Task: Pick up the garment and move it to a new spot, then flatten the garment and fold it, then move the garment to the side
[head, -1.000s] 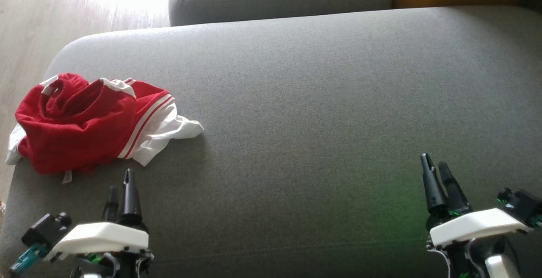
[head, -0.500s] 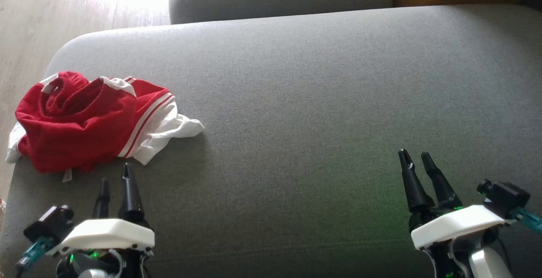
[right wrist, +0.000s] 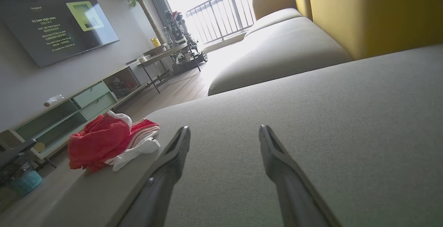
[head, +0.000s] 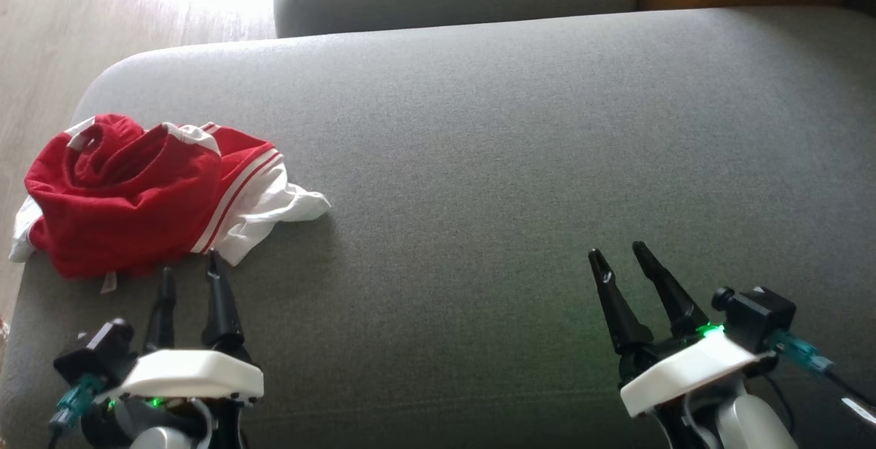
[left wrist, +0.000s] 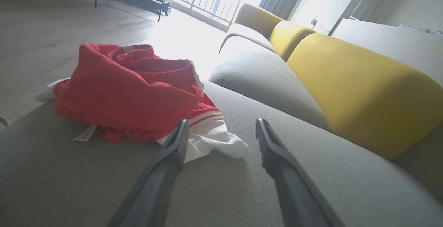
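At left edge of sofa seat (head: 513,148), head view: crumpled red-and-white garment (head: 130,196). Left gripper (head: 189,264) just beside its near side, jaws wide apart, nothing held. Right gripper (head: 616,250) near front edge, well apart from garment, jaws wide, nothing held.
Left wrist view: garment close ahead; white hem (left wrist: 214,140) behind one fingertip (left wrist: 180,130), contact unclear.
Right wrist view: garment far by seat corner; bare grey seat between fingers (right wrist: 173,164).

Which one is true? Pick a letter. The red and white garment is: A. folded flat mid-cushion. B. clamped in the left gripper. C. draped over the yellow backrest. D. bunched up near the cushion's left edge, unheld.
D: the garment sits crumpled by the grey cushion's left edge, and the left gripper and right gripper stand open, empty.
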{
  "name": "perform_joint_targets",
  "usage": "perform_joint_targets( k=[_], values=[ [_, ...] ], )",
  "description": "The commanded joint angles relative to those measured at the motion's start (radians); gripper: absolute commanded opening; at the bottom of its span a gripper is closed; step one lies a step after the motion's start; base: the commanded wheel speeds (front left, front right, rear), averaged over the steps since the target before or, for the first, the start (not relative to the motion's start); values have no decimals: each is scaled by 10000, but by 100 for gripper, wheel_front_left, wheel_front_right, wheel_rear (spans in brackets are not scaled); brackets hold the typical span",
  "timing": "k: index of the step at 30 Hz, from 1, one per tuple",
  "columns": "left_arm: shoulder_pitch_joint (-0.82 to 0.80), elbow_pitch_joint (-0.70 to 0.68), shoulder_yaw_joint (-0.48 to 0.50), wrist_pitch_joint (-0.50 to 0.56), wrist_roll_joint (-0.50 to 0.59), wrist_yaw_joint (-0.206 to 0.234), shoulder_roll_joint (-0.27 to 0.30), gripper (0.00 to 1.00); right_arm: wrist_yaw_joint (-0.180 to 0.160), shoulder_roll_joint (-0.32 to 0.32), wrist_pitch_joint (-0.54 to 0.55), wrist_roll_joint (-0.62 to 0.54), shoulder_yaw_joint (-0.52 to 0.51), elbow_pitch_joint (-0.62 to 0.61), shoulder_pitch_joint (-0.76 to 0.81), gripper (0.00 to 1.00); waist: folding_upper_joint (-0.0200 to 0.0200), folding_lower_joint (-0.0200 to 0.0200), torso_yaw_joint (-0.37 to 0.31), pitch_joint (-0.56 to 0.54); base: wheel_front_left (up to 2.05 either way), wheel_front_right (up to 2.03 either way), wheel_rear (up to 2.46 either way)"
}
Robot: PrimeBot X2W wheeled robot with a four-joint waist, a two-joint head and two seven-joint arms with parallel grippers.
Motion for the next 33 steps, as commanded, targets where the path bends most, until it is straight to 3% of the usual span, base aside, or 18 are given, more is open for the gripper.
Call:
perform_joint_targets(
  k=[1,23,33],
  values=[
    [-324,-464,153,-118,305,-52,148,100,0,-96,-194,-357,252,-450,-602,100,0,-1,-11,-3,0,0,0],
    [-186,-514,96,-762,2935,-188,185,100,0,-124,-843,-3338,-109,-964,-535,100,0,-1,-174,-126,0,0,0],
    [-98,-475,25,-935,3643,-234,195,100,0,-131,-1018,-3859,-291,-807,-470,100,0,-1,-213,-210,0,0,0]
  ],
)
